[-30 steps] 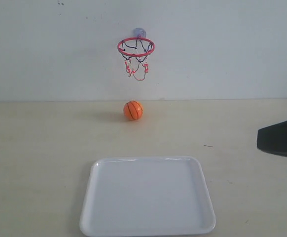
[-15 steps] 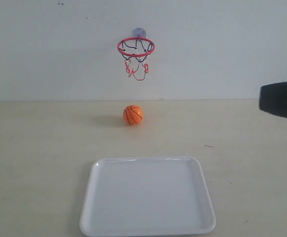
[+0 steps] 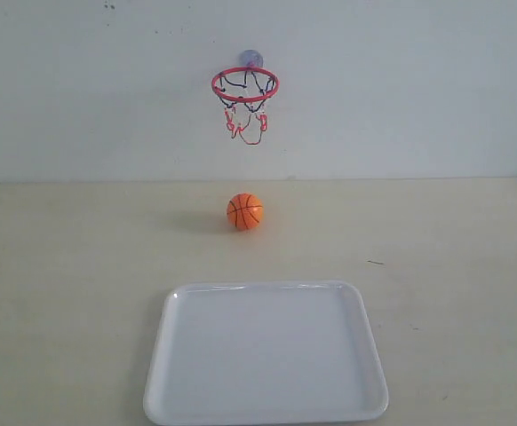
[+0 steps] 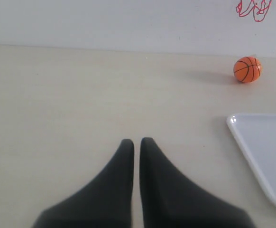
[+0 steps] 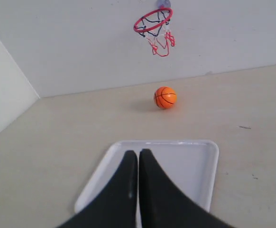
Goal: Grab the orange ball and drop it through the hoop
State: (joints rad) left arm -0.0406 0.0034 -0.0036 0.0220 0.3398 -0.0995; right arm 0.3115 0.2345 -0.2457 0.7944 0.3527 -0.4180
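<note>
The orange ball (image 3: 245,211) lies on the table below the hoop (image 3: 245,85), which hangs on the back wall by its suction cup. Both wrist views also show the orange ball (image 4: 247,69) (image 5: 165,97); the hoop (image 5: 153,21) shows whole in the right wrist view, and only its net's lower tip (image 4: 254,8) in the left. My left gripper (image 4: 137,141) is shut and empty, low over bare table, far from the ball. My right gripper (image 5: 138,153) is shut and empty, raised above the white tray. Neither gripper appears in the exterior view.
A white tray (image 3: 187,306) lies empty at the table's front middle, between the ball and the near edge; its corner (image 4: 233,121) shows in the left wrist view and its rim (image 5: 214,147) in the right. A side wall (image 5: 5,85) meets the back wall.
The right arm, at the right edge of the exterior view, rose and left that view. The ball shifted slightly right and nearer on the table.
</note>
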